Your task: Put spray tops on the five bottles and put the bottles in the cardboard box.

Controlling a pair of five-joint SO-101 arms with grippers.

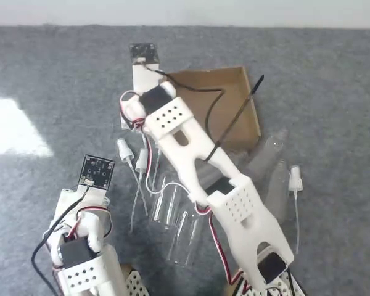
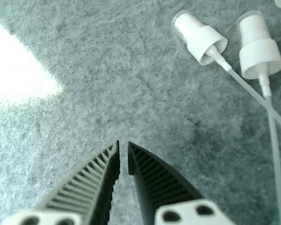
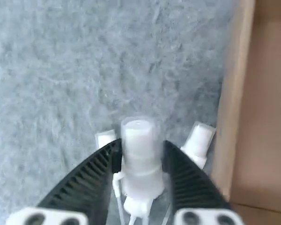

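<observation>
- Broadly, gray carpet [image 1: 333,74] is covering the whole work surface.
- Right arm [image 1: 191,142] is stretching diagonally across the middle, with its wrist hanging beside the box's side wall.
- Cardboard box [image 1: 231,80] is sitting open on the far side, partly under that arm.
- Left arm [image 1: 86,246] is sitting folded at the near edge, well apart from the box.
- Clear bottles [image 1: 168,203] are lying on their sides on the carpet, on both sides of the right arm and all outside the box. Exact count is unclear.
- Right gripper [image 3: 140,145] is letting go of a spray top [image 3: 139,126] upright between its jaws, just beside the box wall.
- Left gripper [image 2: 123,145] is pointing at bare carpet. Its jaws are drawn nearly together, with only a sliver of gap and nothing between them.
- Two loose spray tops [image 2: 200,37] are lying near the left gripper, with their dip tubes crossing.
- Lone spray top [image 1: 295,179] is lying beside the bottles near the box's corner.
</observation>
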